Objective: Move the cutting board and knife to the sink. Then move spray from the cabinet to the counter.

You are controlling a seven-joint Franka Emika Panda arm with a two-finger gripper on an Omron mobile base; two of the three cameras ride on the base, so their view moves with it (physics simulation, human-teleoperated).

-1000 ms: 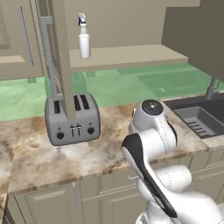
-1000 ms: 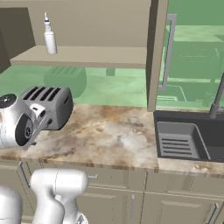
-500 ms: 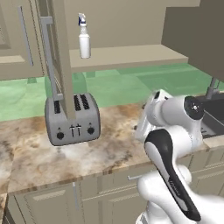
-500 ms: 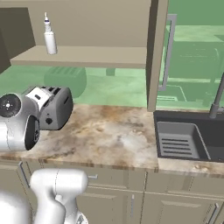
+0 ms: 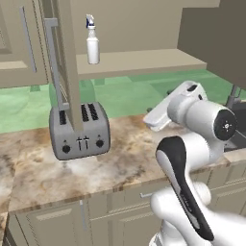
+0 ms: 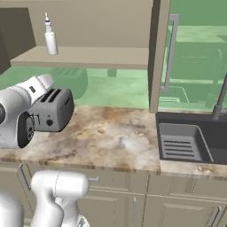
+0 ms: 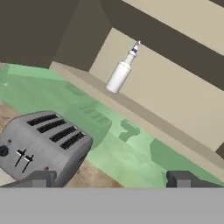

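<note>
The spray (image 5: pixel 92 41) (image 6: pixel 50 37) (image 7: pixel 121 70) is a slim white bottle with a dark nozzle. It stands upright on the shelf (image 5: pixel 139 60) of the open cabinet (image 6: pixel 84 56). My gripper (image 7: pixel 111 179) is open and holds nothing. It is over the counter (image 5: pixel 96 168), to the right of the toaster, below the shelf and well short of the bottle, aimed up toward it. The sink (image 6: pixel 190 142) lies at the right end of the counter (image 6: pixel 111 133), with its ribbed rack showing. The cutting board and knife are out of view.
A grey toaster (image 5: pixel 79 132) (image 6: pixel 51 108) (image 7: pixel 41 140) stands on the counter under the shelf's left part. An open cabinet door (image 5: pixel 67 62) hangs edge-on above it. Another open door (image 6: pixel 157 53) stands near the sink and the faucet (image 6: pixel 219 99).
The arm has swung rightward over the counter and the hand has lifted and turned toward the shelf. The jaws stayed open. The spray and toaster have not moved.
</note>
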